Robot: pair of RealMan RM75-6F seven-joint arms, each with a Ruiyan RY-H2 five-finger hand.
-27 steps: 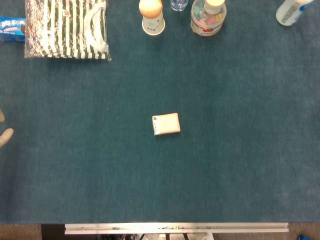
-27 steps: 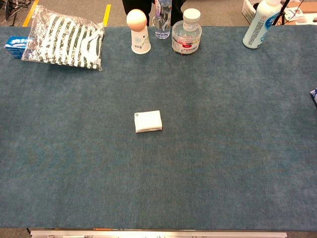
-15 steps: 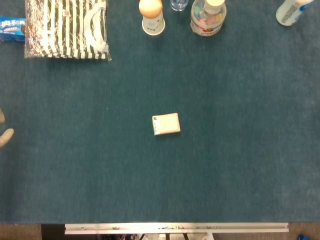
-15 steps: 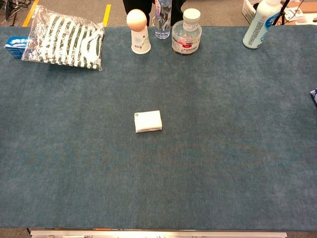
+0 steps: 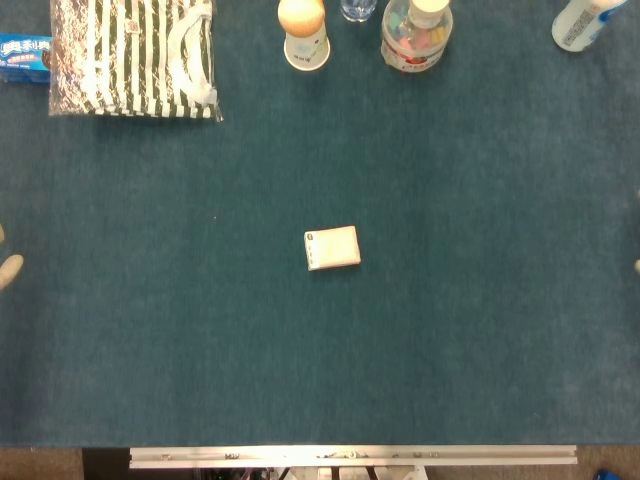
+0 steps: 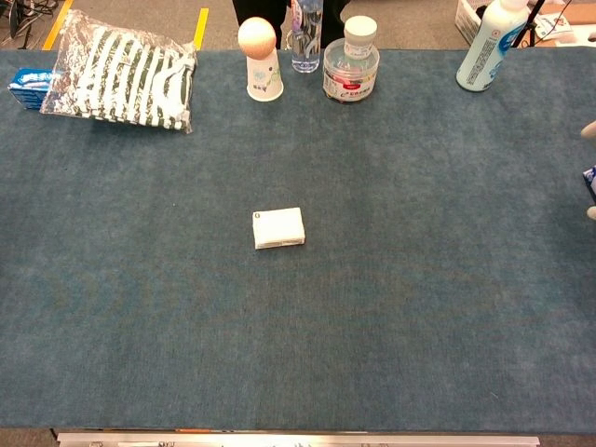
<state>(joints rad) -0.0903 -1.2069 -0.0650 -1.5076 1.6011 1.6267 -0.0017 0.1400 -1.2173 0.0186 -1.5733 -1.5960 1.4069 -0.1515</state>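
A small white box lies flat near the middle of the blue cloth, seen in the head view and the chest view. Only fingertips of my left hand show at the far left edge of the head view, well away from the box. Fingertips of my right hand peek in at the right edge of the chest view, and a tip shows in the head view. Nothing is visible in either hand, and how their fingers lie cannot be made out.
Along the far edge stand a striped plastic bag, a blue packet, a paper cup with an orange ball on top, a clear bottle, a lidded clear jar and a white bottle.
Fingertips of my right hand have come into sight at the right edge. My left hand's tips have slid slightly further out at the left edge. The box has not moved.
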